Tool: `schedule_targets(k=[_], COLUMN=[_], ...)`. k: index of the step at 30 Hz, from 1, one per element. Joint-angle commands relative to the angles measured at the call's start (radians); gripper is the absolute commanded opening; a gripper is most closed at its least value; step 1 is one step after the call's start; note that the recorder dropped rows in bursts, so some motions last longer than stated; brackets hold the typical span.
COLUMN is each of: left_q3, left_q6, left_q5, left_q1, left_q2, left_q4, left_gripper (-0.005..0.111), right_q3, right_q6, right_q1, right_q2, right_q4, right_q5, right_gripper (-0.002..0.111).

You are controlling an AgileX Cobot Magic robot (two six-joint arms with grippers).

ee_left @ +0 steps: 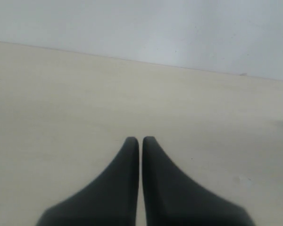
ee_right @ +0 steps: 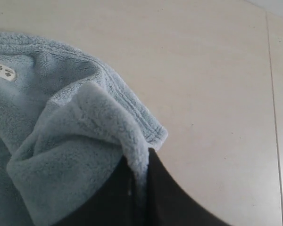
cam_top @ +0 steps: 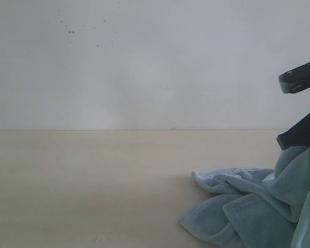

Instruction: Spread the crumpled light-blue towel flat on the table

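The light-blue fluffy towel lies crumpled on the beige table at the lower right of the exterior view, one part pulled up toward the right edge. My right gripper is shut on a fold of the towel near a hemmed corner, cloth pinched between its black fingers. A small white label with dark print shows on the cloth. My left gripper hovers shut over bare table, nothing between its fingers, away from the towel.
A white-grey wall rises behind the table's far edge. A thin seam runs across the tabletop beside the right gripper. Bare table stretches left of the towel.
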Motion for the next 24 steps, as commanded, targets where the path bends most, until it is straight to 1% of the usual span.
schedule_targets(k=[1,5,10,20,24], left_q3=[0.003,0.003,0.003,0.003,0.003], left_q6=[0.005,0.005,0.005,0.005,0.005], left_q5=[0.0,0.0,0.0,0.0,0.0], left_q1=[-0.008,-0.008,-0.008,-0.008,-0.008], left_q2=[-0.002,-0.002,-0.002,-0.002,-0.002], left_q4=[0.002,0.002,0.002,0.002,0.002], left_gripper=[0.004,0.004,0.004,0.004,0.004], right_q3=[0.027,0.033,0.033,0.033,0.033], right_q6=[0.008,0.014,0.023,0.026,0.108], right_q1=[-0.008,-0.008,-0.008,-0.008,-0.038], right_q2=[0.019,0.019,0.019,0.063,0.093], right_q4=[-0.045,-0.079,-0.082,-0.09,-0.12], right_q5=[-0.073,-0.047,-0.092,-0.1,-0.097], right_gripper=[0.0,0.0,0.0,0.0,0.0])
